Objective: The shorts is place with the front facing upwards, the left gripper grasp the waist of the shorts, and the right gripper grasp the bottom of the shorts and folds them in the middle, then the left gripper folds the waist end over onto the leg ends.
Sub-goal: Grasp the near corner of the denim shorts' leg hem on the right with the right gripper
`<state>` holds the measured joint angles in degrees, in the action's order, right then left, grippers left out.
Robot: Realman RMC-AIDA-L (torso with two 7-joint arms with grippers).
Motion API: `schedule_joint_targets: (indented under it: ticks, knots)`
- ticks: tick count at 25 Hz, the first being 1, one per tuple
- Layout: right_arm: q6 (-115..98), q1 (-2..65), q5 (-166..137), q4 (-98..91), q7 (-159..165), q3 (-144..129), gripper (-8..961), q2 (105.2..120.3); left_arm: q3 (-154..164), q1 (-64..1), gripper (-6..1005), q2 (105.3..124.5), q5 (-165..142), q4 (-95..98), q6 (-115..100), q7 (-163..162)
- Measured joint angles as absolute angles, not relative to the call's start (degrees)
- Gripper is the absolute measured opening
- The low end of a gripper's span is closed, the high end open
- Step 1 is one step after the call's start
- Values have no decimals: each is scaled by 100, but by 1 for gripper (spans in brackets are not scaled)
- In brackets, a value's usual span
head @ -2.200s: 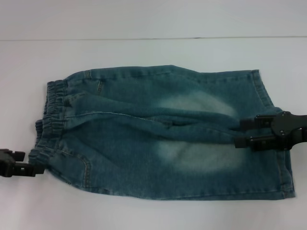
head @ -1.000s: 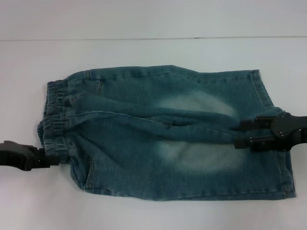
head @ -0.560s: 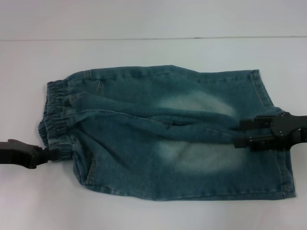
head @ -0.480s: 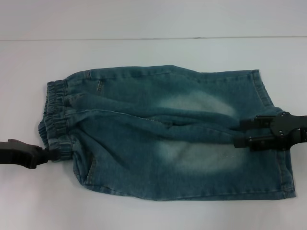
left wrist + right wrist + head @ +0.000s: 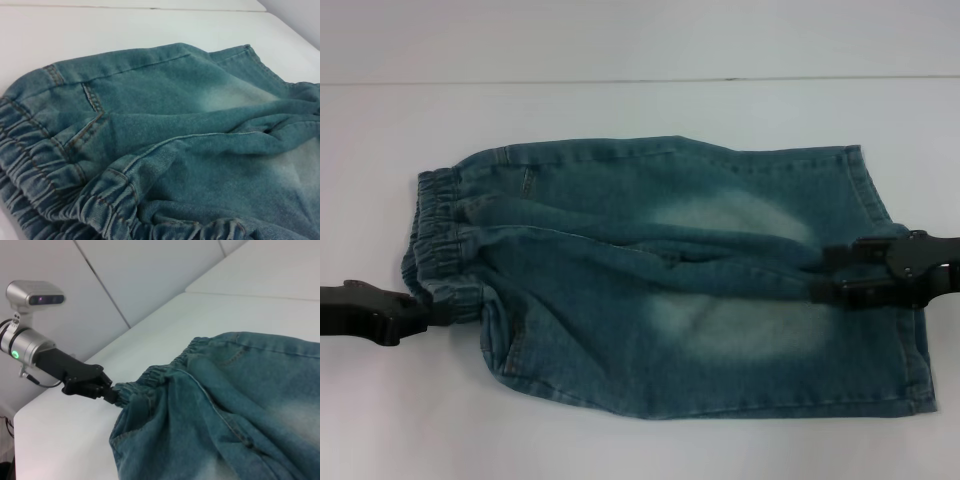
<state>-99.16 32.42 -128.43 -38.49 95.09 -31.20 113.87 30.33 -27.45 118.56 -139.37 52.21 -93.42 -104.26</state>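
On white table (image 5: 620, 50): shorts (image 5: 670, 280), left pincer (image 5: 425, 315) gripping waistband.

1 shorts (image 5: 670, 280), 2 claws: left claw (image 5: 430, 315), right claw (image 5: 825, 272), 1 table (image 5: 620, 110).

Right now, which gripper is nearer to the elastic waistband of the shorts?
Left. The left gripper is clamped on the elastic waistband at its near corner; the right gripper is at the opposite end of the shorts, open over the leg hems.
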Motion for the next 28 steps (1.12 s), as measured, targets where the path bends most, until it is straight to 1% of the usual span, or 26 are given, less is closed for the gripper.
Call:
schedule_joint_targets:
  ticks: [2, 3, 8, 10, 16, 23, 28]
  knots:
    - [-9955, 3275, -12858, -3878, 9744, -3132, 850, 11315, 3032, -2773, 49, 11831, -13935, 5223, -9409, -10454]
    - [-9981, 3302, -12877, -3900, 9907, -3155, 851, 11256, 3032, -2778, 48, 11828, -13935, 5223, -9424, -10458]
    - [-10497, 3412, -12980, -4133, 10670, -3525, 851, 10874, 3018, -2848, 46, 11798, -13931, 5227, -9498, -10497]
    - [-10696, 3418, -13151, -4420, 10917, -3703, 851, 10796, 3015, -2876, 45, 11777, -13931, 5229, -9500, -10509]
    - [-11117, 3583, -14382, -4959, 11301, -3772, 851, 10769, 3014, -2921, 45, 11768, -13930, 5225, -9470, -10533]
    - [-11203, 3813, -15448, -4957, 11342, -3791, 850, 10838, 3029, -2945, 44, 11768, -13930, 5198, -9453, -10539]
    - [-11128, 3830, -15515, -4931, 11453, -4046, 850, 10847, 3024, -2938, 44, 11771, -13930, 5208, -9449, -10546]
